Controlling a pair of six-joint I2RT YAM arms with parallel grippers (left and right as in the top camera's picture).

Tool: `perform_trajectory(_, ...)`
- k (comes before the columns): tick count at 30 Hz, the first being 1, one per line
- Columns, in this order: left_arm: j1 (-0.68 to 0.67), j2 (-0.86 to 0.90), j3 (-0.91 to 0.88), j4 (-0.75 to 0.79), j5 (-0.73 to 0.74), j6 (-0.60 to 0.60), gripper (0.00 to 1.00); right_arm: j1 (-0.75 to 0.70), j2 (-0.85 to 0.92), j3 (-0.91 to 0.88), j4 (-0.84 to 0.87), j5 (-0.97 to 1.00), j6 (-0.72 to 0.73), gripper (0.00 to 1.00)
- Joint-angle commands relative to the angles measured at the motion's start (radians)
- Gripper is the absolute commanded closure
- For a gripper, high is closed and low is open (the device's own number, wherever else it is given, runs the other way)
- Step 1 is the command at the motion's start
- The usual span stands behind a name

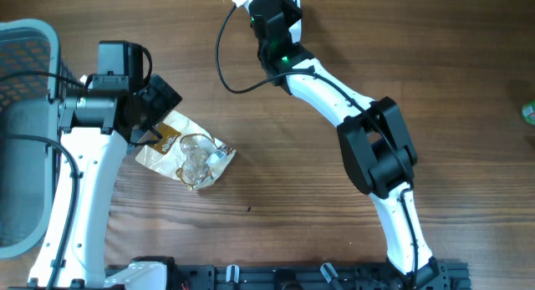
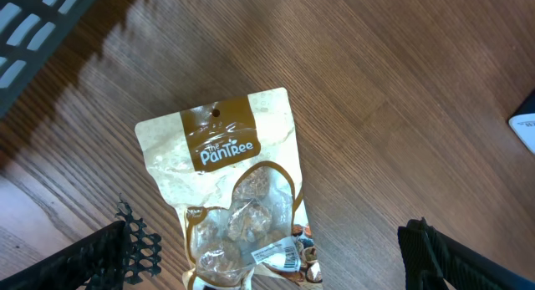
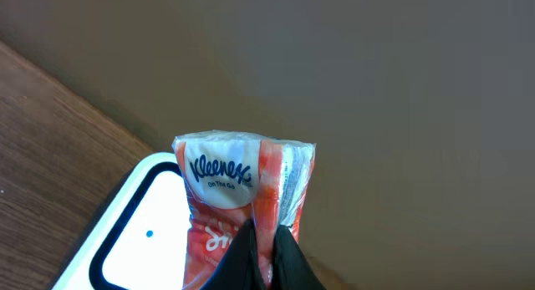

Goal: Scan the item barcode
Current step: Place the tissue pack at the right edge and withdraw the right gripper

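We see a brown wood-grain table (image 1: 292, 173) with a grey basket (image 1: 25, 48) at its upper left. Our right gripper (image 3: 267, 252) pinches the Kleenex pack (image 3: 242, 181) by the white scanner (image 3: 142, 231), top centre. Our left gripper (image 2: 280, 256) hangs spread above the PanTree pouch (image 2: 221, 173), left of centre.

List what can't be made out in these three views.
- Left wrist: barcode on the gold-and-clear plastic snack pouch, too small to read.
- Right wrist: red-and-white Kleenex tissue pack, lower part behind the right end effector.
- Overhead: small green object, cut off by the right edge.
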Motion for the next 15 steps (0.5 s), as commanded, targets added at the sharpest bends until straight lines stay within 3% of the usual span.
perform_trajectory(1, 0.005, 0.002, 0.002, 0.0, -0.002, 0.015, 0.0, -0.016, -0.038, 0.011, -0.05, 0.06, 0.245, 0.96)
perform_trajectory(5, 0.005, 0.002, 0.002, -0.001, -0.002, 0.015, 0.0, -0.13, -0.175, 0.011, -0.301, -0.028, 0.632, 0.96)
perform_trajectory(10, 0.005, 0.002, 0.002, -0.001, -0.002, 0.016, 0.0, -0.473, -0.324, 0.011, -0.842, -0.045, 1.131, 0.95)
perform_trajectory(15, 0.005, 0.002, 0.002, -0.001, -0.002, 0.015, 0.0, -0.761, -0.316, -0.052, -1.098, -0.148, 1.233, 0.95)
